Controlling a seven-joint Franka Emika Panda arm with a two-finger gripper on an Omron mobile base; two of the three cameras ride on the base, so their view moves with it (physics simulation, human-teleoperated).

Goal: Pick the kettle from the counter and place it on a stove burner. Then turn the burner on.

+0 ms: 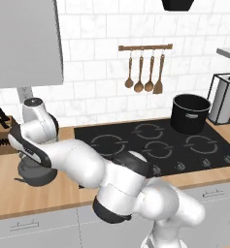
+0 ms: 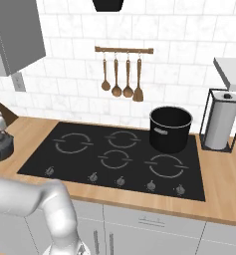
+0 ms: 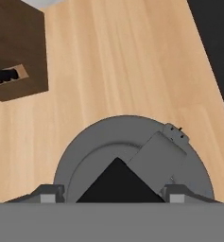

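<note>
Hand view puts me straight above the squat round dark grey metal kettle (image 3: 132, 160), which sits on the long light brown wood-grain worktop (image 3: 123, 61) to the left of the black glass cooktop (image 1: 155, 140). My tool (image 3: 114, 194) hangs low over the lid: its two tips stand apart, one at each side of the kettle's top, with the black handle between them, but I read it as open and empty.

I judge the kettle rigid and fairly heavy for its size, with a smooth rounded body that would slip in a pinch. The arched handle with its black sleeve (image 3: 118, 182) is the place to take hold, fingers closing across it.

Close by on the worktop stands a brown wooden knife block (image 3: 14, 47), near enough to mind when lifting. On the cooktop a tall black straight-sided pot (image 2: 170, 128) covers the back right burner, so I would aim for the large front ring of broken pale circles (image 2: 165, 166), which lies bare. Wooden utensils (image 2: 122, 74) hang on the wall rail, well clear.
</note>
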